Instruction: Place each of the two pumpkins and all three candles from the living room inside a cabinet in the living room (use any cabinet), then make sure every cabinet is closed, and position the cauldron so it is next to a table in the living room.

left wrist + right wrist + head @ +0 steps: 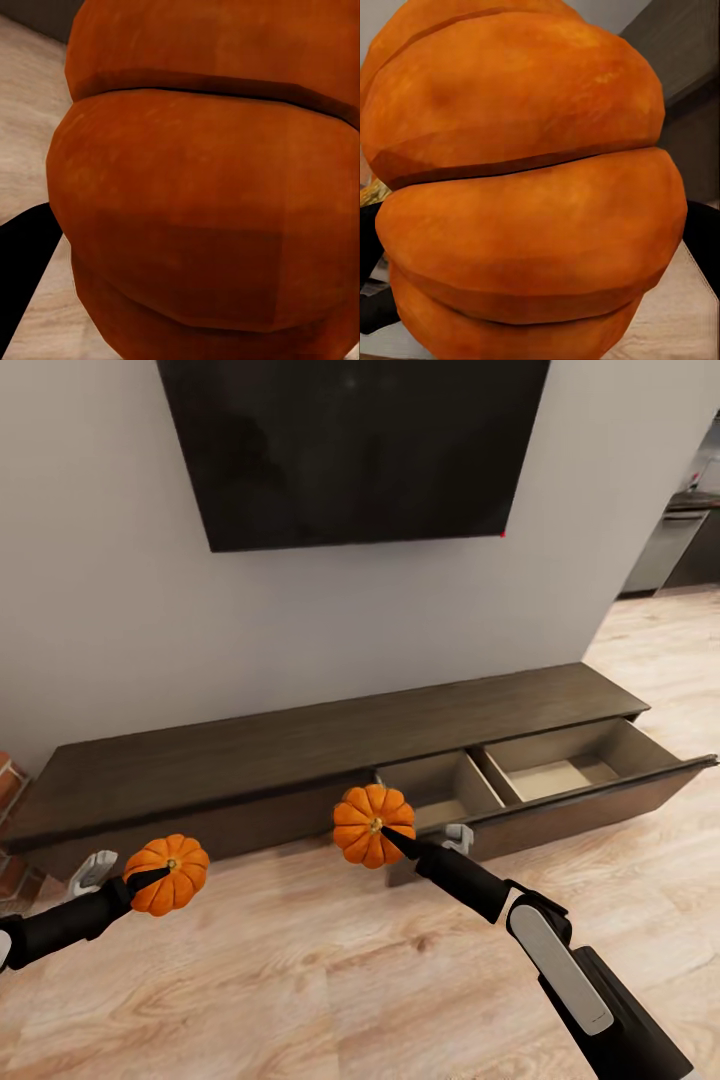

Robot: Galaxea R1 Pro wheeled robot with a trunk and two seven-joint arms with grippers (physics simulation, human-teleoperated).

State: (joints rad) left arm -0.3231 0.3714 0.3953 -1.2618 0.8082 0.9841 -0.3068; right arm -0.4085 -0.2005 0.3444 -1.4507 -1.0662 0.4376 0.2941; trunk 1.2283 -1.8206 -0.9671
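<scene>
Pale grey wall (pixel 120 610) backs the scene, with a large dark screen (pixel 350 445) mounted on it and light wood flooring (pixel 300 980) running to the near edge. Far right, grey kitchen units (pixel 672 545) show through an opening.

Cabinet (pixel 300 745): long, low, dark brown, standing against the wall below the screen. Its middle and right-hand drawers are pulled out toward the near side; each has its own pale interior, with no items visible in them. The left portion of the front is shut.

Right arm (pixel 560 960): extends from the near right toward the drawers. Right pincer (pixel 385 832) is clamped on the right pumpkin (pixel 372 815), held in the air just near of the middle drawer's left end, stem facing the camera. In the right wrist view the pumpkin (pixel 525 187) sits between dark fingers (pixel 375 307).

Left pincer (pixel 150 878) is clamped on the left pumpkin (pixel 172 880), held above the floor near the cabinet's left portion. In the left wrist view the pumpkin (pixel 210 187) is close against one dark finger (pixel 22 277).
</scene>
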